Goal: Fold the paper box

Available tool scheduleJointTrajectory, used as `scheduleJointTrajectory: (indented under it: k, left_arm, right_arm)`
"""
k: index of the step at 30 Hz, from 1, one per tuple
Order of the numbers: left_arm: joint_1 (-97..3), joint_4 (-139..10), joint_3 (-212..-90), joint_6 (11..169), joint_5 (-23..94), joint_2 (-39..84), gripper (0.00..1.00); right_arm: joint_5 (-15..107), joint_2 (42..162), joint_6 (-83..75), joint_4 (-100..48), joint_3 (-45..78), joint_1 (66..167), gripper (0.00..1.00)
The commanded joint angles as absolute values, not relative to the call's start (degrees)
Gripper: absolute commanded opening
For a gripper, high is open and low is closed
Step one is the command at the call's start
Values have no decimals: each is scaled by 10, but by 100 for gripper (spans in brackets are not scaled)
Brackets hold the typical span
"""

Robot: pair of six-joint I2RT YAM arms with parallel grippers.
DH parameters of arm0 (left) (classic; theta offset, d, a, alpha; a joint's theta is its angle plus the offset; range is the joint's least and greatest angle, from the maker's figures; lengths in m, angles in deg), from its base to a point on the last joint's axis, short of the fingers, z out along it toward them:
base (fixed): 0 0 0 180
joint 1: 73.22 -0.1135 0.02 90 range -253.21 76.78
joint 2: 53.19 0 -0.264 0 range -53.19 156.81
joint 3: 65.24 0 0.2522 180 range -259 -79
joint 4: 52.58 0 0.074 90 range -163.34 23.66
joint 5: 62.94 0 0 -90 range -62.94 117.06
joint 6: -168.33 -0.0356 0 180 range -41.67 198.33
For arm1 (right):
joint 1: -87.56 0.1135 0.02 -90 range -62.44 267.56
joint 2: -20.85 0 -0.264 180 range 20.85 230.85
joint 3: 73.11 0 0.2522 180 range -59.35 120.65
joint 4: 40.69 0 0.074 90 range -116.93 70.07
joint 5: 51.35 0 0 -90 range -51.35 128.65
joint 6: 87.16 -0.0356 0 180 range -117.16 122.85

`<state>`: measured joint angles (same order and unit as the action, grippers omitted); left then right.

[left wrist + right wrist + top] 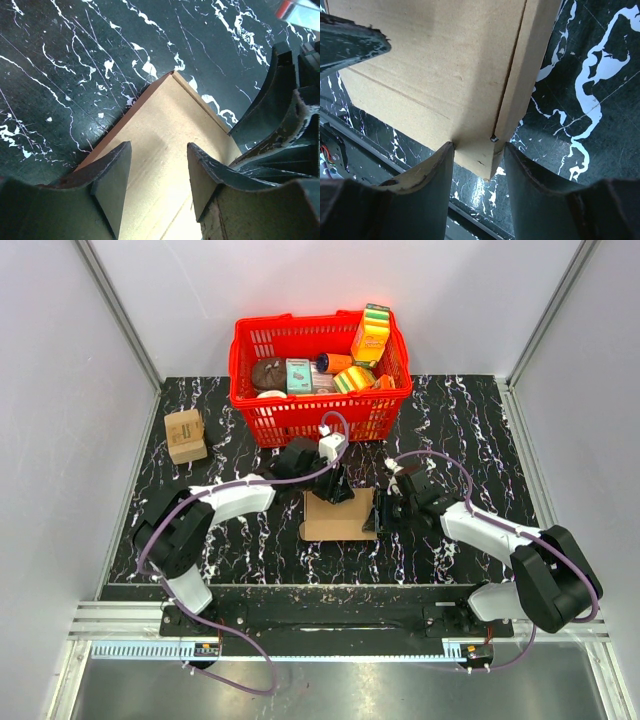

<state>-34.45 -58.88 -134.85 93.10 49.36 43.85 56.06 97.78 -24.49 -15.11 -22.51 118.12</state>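
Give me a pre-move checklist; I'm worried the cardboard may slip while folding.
1. Paper box on the table, between the arms: ok.
2. Left tool over the box's panel, jaws apart: ok.
3. Right tool flanking a box corner: ok.
4. Firm grip by either tool: cannot tell.
5. Red basket apart from the box: ok.

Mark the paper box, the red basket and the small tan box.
paper box (338,518), top view, middle of its flat panel.
red basket (318,420), top view, its front wall.
small tan box (186,434), top view, its top face.
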Motion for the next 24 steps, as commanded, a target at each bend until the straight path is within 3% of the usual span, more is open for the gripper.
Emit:
scheduleJointTrajectory:
  k: [1, 24]
  left_arm:
    - [-347, -556, -1354, 922, 514, 454, 53]
    - [-347, -550, -1351, 922, 524, 481, 51]
  right_arm:
    - [552, 975, -238, -174, -228, 1176, 50]
    - [555, 990, -240, -176, -228, 1174, 50]
